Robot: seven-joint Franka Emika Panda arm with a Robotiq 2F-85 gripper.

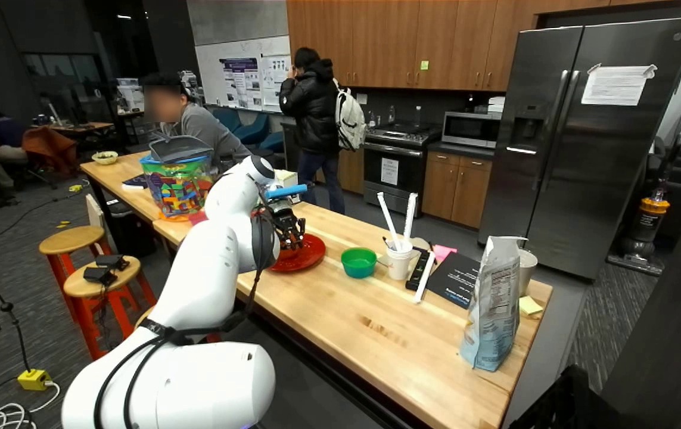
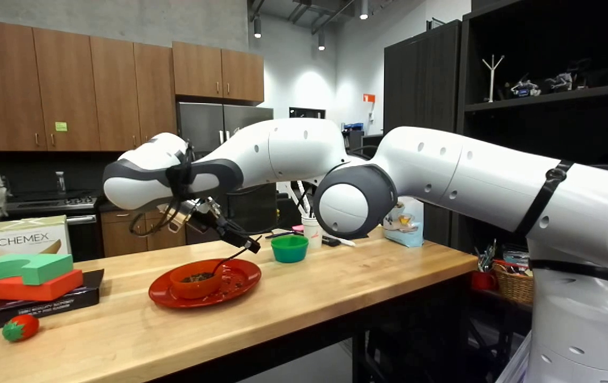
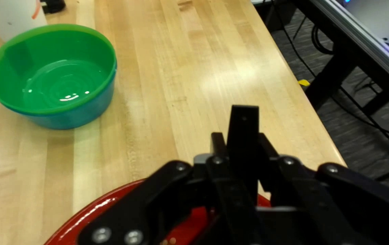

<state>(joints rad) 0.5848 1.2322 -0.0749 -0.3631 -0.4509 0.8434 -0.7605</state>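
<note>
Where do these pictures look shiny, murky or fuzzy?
Wrist view: glare on the table, glints inside the green bowl, and a dark gripper whose details are hard to see; in an exterior view, a person's face is blurred out; in an exterior view, there is a bright patch on the far wall.

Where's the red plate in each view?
In an exterior view: red plate, just below and left of centre.
In an exterior view: red plate, lower half, left of centre.
Wrist view: red plate, bottom edge, cut off.
Shared landmark: green bowl, right of the plate in both exterior views, upper left in the wrist view.
</note>
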